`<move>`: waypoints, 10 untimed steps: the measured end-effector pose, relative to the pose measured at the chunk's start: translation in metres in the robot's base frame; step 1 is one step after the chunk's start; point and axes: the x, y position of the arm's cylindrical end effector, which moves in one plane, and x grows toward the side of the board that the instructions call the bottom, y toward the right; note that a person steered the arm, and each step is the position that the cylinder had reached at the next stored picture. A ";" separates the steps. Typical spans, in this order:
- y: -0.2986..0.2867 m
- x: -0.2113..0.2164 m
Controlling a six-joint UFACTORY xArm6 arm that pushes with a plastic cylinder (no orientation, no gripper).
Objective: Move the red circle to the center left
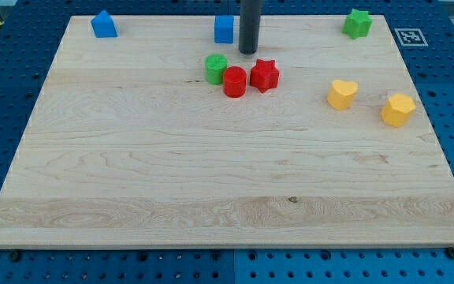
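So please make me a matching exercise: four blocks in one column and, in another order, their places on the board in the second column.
Blocks:
1. red circle
2. green star
3. yellow heart
4. blue block with a pointed top

Places:
A. top right corner of the view
B. top left corner of the view
C. between the green circle and the red star, just below my tip
D. right side, next to the yellow hexagon

Pairs: 1-C, 2-A, 3-D, 4-B
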 end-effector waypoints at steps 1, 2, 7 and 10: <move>-0.010 0.011; -0.012 0.026; -0.004 0.094; -0.014 0.158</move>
